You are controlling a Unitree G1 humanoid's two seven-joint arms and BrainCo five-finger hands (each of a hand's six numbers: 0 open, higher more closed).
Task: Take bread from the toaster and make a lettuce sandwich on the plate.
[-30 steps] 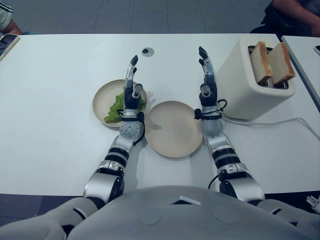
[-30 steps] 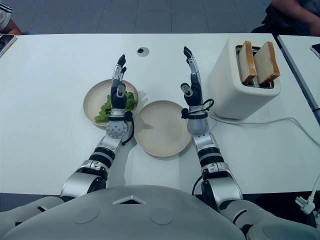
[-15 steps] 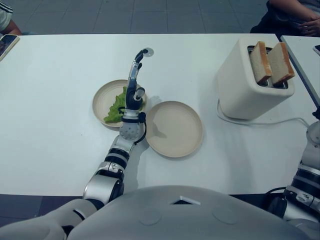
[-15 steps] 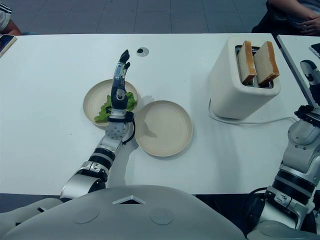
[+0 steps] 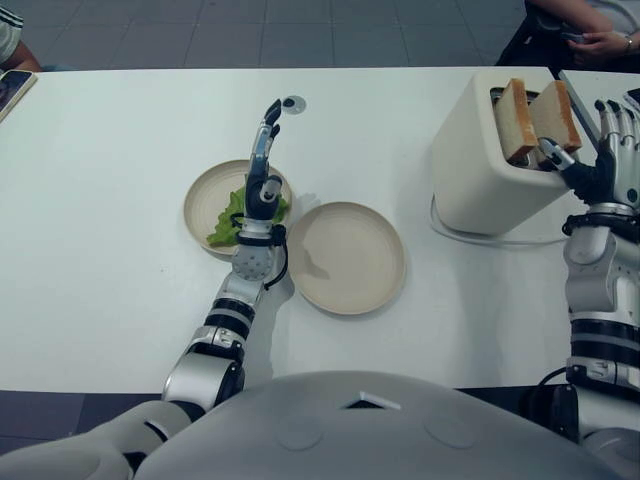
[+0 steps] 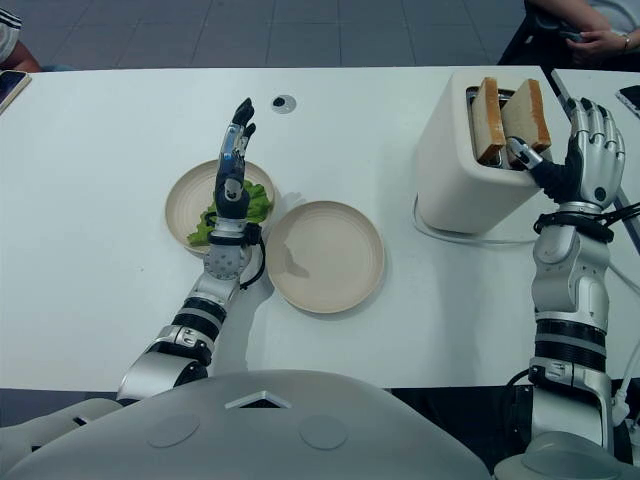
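A cream toaster (image 5: 485,165) stands at the table's right with two bread slices (image 5: 513,118) (image 5: 556,112) sticking up from its slots. My right hand (image 6: 588,150) is raised just right of the toaster, fingers spread and open, its thumb close to the right slice without gripping it. The empty plate (image 5: 345,258) lies at the table's middle. To its left a bowl (image 5: 203,190) holds green lettuce (image 5: 226,218). Over that bowl's right rim my left hand (image 5: 263,165) stands upright, fingers straight, holding nothing.
The toaster's white cable (image 5: 500,240) runs along the table in front of it toward the right edge. A small dark round fitting (image 5: 293,102) sits in the tabletop behind the bowl. A phone (image 5: 14,86) lies at the far left edge. A second table (image 5: 625,85) adjoins on the right.
My right arm has swung from beside the plate out to the right and come up next to the toaster's right slice. The left hand has hardly shifted.
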